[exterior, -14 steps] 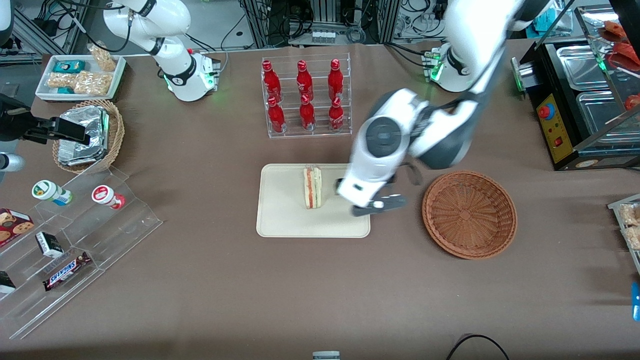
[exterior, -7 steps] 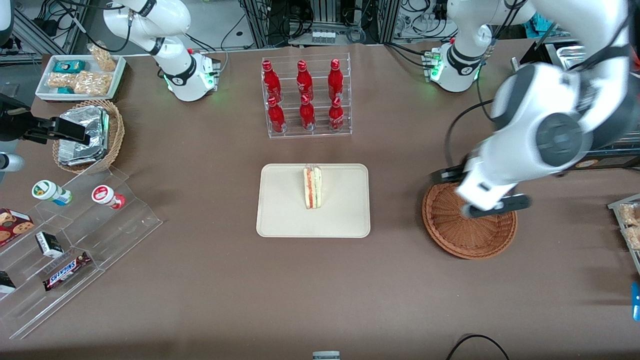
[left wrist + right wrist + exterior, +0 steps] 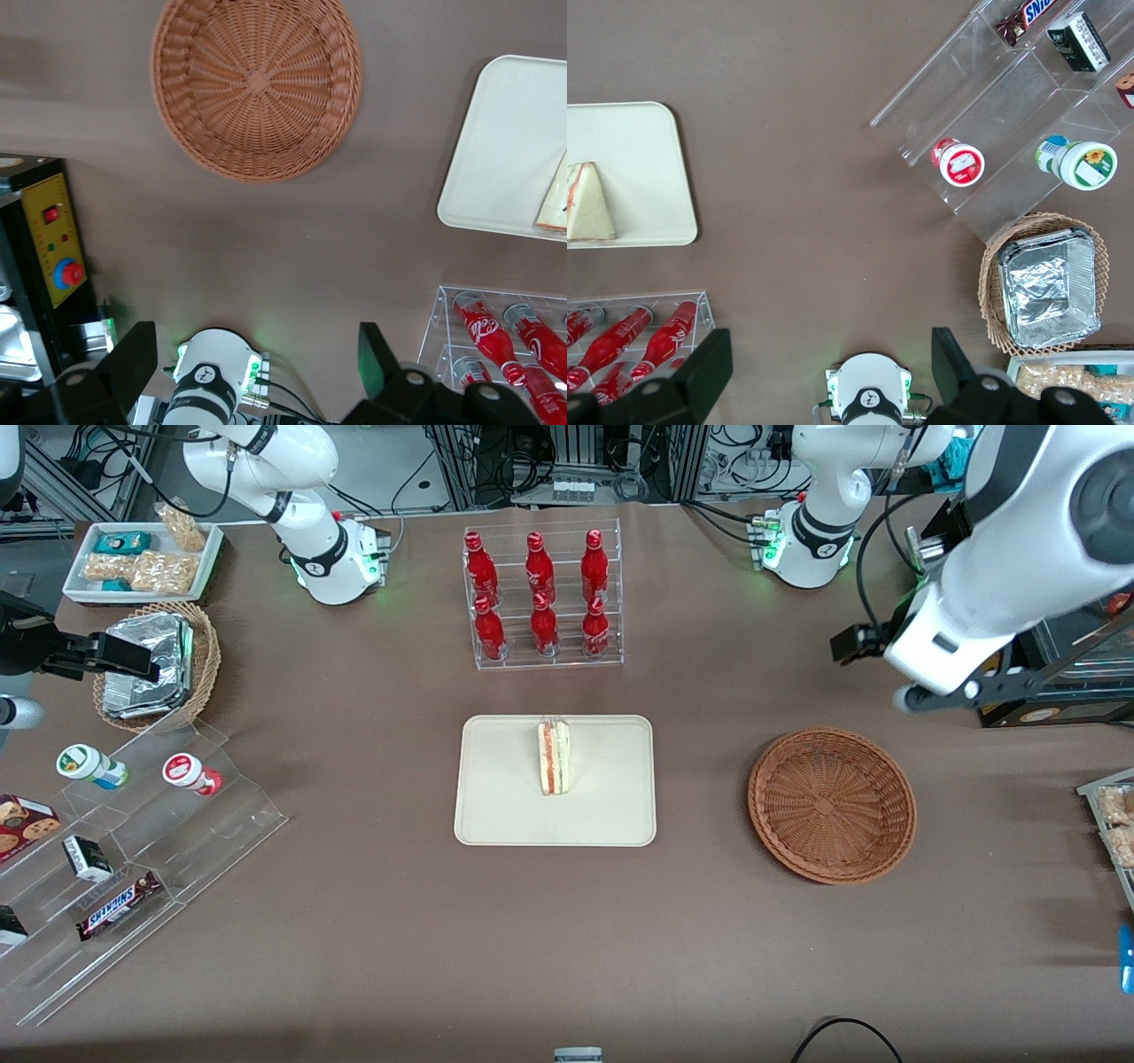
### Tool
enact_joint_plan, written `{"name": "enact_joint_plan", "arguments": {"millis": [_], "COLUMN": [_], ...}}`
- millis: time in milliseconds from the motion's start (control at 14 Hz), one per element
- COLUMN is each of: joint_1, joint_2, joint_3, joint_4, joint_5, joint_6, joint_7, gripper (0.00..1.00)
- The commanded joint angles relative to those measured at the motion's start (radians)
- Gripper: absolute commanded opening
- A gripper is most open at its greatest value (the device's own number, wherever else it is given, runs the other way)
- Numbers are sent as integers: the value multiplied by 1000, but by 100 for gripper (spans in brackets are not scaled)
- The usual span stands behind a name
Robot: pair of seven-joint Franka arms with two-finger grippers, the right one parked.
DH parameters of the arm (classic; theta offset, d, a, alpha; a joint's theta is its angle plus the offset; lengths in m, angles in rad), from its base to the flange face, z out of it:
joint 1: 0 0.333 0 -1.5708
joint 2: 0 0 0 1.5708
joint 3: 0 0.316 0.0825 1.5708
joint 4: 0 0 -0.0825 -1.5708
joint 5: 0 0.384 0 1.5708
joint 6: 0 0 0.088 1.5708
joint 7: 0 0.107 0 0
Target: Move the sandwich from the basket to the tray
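Now that the gripper [image 3: 912, 691] has swung from over the basket [image 3: 831, 804] toward the working arm's end, jaws wide and empty, the sandwich [image 3: 555, 757] rests on the tray [image 3: 505, 797]; the task looks complete.

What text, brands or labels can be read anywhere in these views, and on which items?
"SNICKERS": on the brown chocolate bar on the clear acrylic stepped stand.
Red bottles in the clear rack: white script, too small to read.
Round-lidded cups, small black box, black control box with red button: print unreadable.
Triangular sandwich, cream rectangular tray, reddish-brown wicker basket: no text.
Left gripper, open, is above the table's working-arm end.
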Motion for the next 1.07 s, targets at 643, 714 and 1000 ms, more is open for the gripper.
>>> {"name": "enact_joint_plan", "arguments": {"millis": [643, 714, 1000], "joint_1": [11, 12, 27], "joint_2": [-24, -23, -86], "joint_3": [8, 8, 9], "joint_4": [68, 66, -21], "joint_5": [18, 16, 42], "joint_6": [-50, -85, -64], "joint_7": [6, 6, 13], "gripper": [100, 100, 100]}}
